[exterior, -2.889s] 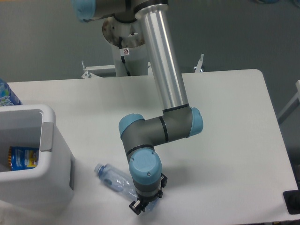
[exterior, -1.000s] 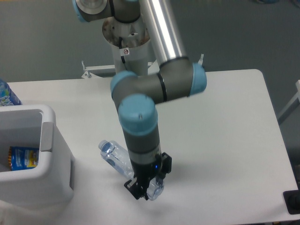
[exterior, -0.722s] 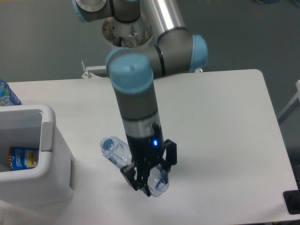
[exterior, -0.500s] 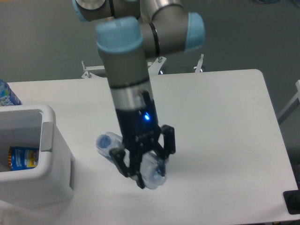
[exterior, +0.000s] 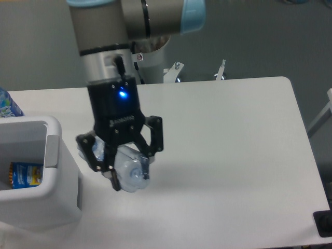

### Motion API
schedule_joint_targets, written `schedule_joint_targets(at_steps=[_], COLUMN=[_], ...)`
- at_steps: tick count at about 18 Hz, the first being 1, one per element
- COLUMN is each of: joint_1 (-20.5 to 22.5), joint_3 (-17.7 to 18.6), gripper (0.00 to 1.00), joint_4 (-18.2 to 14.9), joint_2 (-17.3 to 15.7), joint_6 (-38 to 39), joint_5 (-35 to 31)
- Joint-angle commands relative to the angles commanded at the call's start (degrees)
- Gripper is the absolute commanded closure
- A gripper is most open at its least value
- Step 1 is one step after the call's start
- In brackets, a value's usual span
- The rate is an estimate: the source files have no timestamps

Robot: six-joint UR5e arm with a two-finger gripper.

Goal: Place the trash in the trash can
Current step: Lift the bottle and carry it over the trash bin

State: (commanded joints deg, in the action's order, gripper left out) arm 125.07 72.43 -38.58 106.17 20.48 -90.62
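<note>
Nearest the camera, white trash can (exterior: 49, 207) at the desk's front left corner, thick-walled, grey panel on its side; blue snack wrapper (exterior: 25, 174) already lying inside, so 1 of 2 items judged done.

Just right of the can, claw (exterior: 124, 168) hanging above the desk (exterior: 233, 155), closed around the crushed bottle (exterior: 128, 174); 2 dark fingers (exterior: 153, 139) pressed against its clear body, bottle lifted off the surface, tilted, its shadow on the desk below; cap end hidden behind the left finger, so hard to say how deep the grip sits.

Risks from here, as a guess: thin crushed plastic likely slick and springy, so could squirm out of the grip during the sideways carry and land on the desk short of the can; bottle hangs well above the can's rim, so a level sweep left should clear it; release too near the rim could bounce it back out.

Farther back, uncrushed labelled bottle (exterior: 7, 104) at the far left edge behind the can, not trash, well clear of the path; robot base (exterior: 150, 62) beyond the desk's far edge; nothing between claw and can.
</note>
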Motion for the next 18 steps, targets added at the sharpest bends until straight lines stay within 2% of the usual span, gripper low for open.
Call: schedule_joint_targets(at_steps=[6,13,18], joint_1=[-1.14,-7.72,-12.30], joint_3=[-1.76,-0.97,-0.88], gripper=[0.43,0.43,0.43], joint_4=[0.09,0.00,0.00], joint_2=[0.00,1.32,4.13], joint_6=[-0.09,-0.17,-0.18], joint_5=[0.00,0.00,0.00])
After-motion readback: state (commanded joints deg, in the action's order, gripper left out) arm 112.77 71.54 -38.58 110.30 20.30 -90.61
